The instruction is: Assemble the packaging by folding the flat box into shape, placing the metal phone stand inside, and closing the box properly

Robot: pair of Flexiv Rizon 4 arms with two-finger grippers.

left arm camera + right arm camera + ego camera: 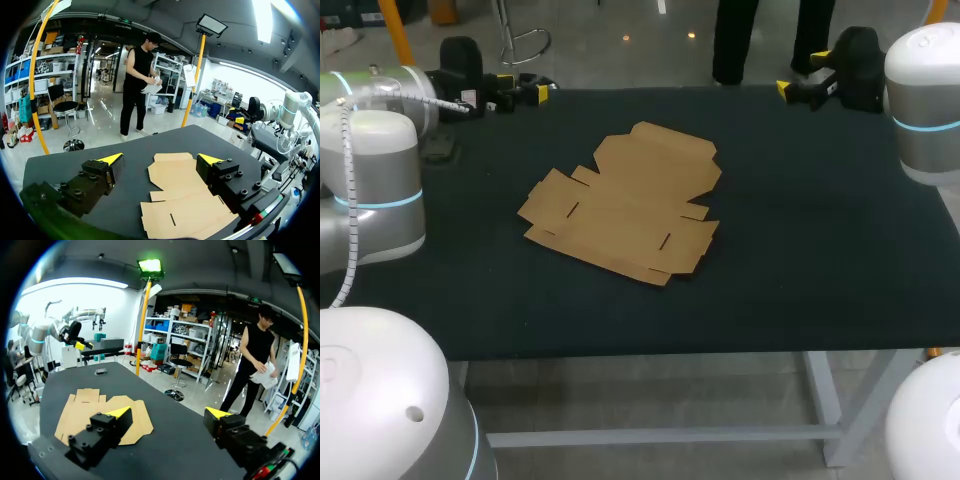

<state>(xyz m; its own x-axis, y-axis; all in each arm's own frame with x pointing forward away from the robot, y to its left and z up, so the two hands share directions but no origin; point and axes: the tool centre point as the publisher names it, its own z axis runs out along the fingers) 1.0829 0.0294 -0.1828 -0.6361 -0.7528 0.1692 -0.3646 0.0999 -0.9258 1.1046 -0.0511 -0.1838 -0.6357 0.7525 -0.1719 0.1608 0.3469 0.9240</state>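
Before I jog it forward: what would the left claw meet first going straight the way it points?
Likely nothing at once. The open left claw points out over the black table; the flat cardboard box lies low ahead, nearer one finger. If it is angled down, the box comes first; depth is unclear.

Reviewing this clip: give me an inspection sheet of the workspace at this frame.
Surface: black table, top dark and even.
Job's things: flat box lies unfolded mid-table, touched by neither gripper; phone stand not identified.
Clutter: small dark item on the table beyond the box, too small to name.
Grippers: left gripper open, empty; right gripper open, empty.
Cables: white cable runs along the left arm.
Surroundings: nothing seen reaching over the table.
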